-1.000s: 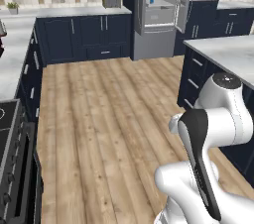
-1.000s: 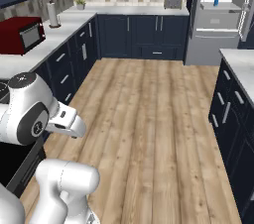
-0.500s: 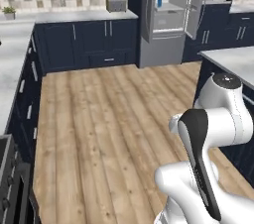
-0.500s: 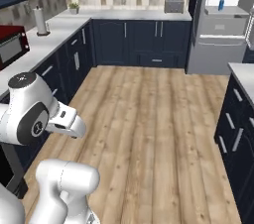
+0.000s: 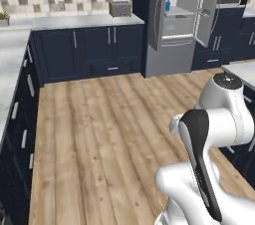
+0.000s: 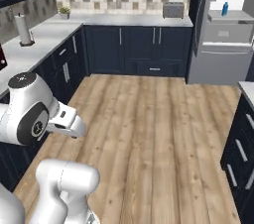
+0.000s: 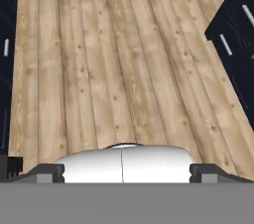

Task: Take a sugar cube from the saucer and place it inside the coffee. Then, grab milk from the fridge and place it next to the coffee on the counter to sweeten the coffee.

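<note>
Two dark fingertips (image 7: 47, 172) stand far apart at the bottom corners of the hand view, so the end effector (image 7: 124, 172) is released and grasps nothing; below it lies only wooden plank floor (image 7: 114, 64), with navy cabinet fronts (image 7: 235, 39) at the right side. In the base views the white arm (image 5: 214, 134) is folded low over that same floor, away from every bench.

The fridge (image 5: 182, 20) stands at the far side of the room with its doors open, showing white shelves. A small blue item, the milk (image 5: 168, 5), sits on an upper shelf near the shelf's left edge; from the right base view the same blue milk (image 6: 225, 9) shows on a shelf inside the open fridge (image 6: 225, 34).

The bench (image 5: 74, 21) runs along the back wall over navy cabinets and turns down the left side. A grey toaster (image 5: 120, 8) sits near its right end, close to the fridge. In the right base view a paper towel roll (image 6: 23, 30) stands upright on the left run and a small potted plant (image 6: 64, 12) sits in the far corner.
</note>
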